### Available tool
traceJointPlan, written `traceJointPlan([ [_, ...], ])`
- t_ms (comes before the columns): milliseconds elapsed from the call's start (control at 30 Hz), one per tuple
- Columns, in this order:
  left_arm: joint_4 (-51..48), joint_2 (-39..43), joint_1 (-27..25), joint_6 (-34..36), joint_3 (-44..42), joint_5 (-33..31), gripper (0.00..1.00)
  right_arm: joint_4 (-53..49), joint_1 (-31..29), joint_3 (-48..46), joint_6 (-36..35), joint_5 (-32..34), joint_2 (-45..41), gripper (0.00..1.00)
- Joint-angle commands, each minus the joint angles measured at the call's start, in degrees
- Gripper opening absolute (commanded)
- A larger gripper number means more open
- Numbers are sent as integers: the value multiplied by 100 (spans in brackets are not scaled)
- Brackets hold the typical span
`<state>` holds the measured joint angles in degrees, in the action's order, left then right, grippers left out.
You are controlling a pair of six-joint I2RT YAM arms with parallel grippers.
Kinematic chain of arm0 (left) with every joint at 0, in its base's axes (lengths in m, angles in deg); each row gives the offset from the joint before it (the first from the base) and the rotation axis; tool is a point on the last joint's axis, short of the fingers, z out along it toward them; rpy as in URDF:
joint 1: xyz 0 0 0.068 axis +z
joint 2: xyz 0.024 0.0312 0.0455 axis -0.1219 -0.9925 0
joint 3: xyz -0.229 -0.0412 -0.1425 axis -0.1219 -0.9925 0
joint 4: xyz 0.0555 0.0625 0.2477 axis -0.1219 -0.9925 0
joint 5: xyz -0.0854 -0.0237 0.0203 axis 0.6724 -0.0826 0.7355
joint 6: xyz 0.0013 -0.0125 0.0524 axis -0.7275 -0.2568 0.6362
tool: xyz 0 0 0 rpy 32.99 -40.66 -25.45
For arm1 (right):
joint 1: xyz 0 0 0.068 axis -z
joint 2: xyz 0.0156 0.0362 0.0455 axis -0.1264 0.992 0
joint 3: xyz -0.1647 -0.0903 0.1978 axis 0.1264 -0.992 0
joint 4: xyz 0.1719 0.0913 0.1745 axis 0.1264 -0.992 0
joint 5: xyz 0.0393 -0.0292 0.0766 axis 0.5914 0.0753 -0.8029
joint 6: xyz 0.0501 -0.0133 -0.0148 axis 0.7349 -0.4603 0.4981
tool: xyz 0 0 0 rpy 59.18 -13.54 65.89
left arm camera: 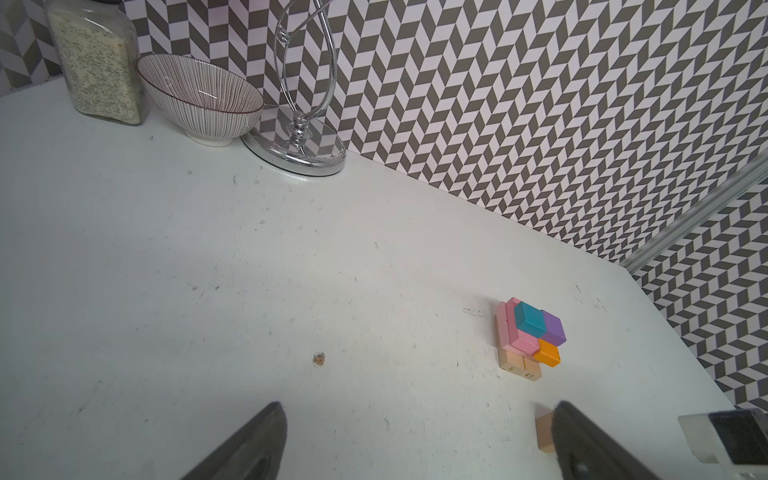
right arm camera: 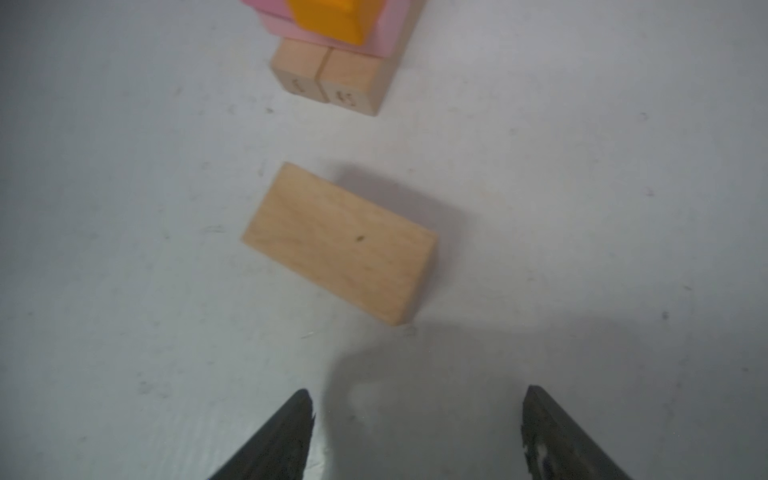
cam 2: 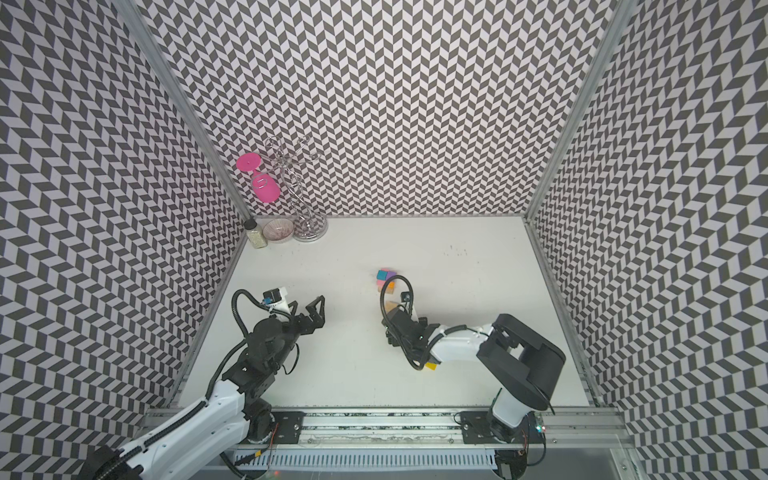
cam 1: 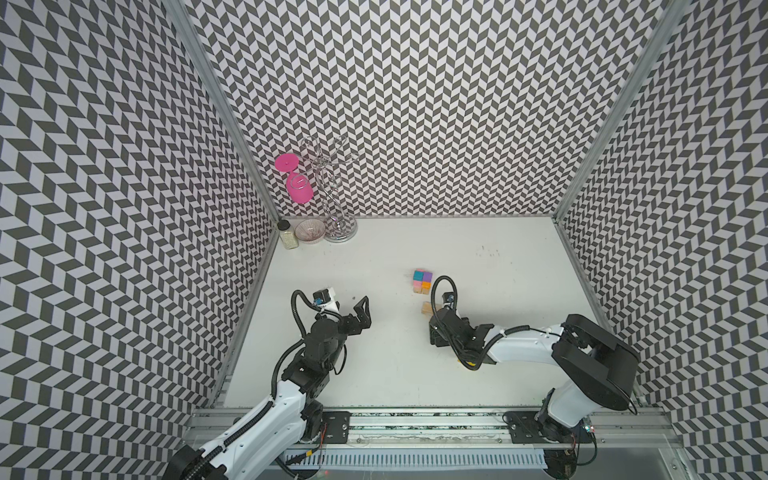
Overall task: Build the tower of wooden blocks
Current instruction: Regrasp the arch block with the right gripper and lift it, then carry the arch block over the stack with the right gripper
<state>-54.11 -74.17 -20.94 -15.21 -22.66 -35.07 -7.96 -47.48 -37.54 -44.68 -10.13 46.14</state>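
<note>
Pickup step: your right jaws gape empty just short of the loose tan block [right arm camera: 340,241], possibly the arch; left jaws open, idle. Match its skew, then close.

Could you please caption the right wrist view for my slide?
Open right gripper faces a loose tan block lying before the tower.

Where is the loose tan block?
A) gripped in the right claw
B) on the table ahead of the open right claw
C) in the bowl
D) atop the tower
B: the tan block lies on the table, between the tower and the open right claw, touching neither.
</note>
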Motion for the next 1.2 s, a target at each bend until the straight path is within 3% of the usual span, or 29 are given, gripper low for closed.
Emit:
traceJointPlan([
  [0,0,29,40,1,11,63,100,-190,-118,337,457,-123,463,94],
  [67,-9,43,39,1,4,92,100,-487,-117,653,604,172,852,100],
  [333,-62,203,53,-4,-24,136,100,-845,-81,1523,928,424,1908,98],
  [800,44,144,61,-15,-51,204,100,-1078,-2,1719,949,712,1880,74],
  [1167,76,205,61,-16,-103,218,100,-1266,95,1971,898,822,1792,73],
])
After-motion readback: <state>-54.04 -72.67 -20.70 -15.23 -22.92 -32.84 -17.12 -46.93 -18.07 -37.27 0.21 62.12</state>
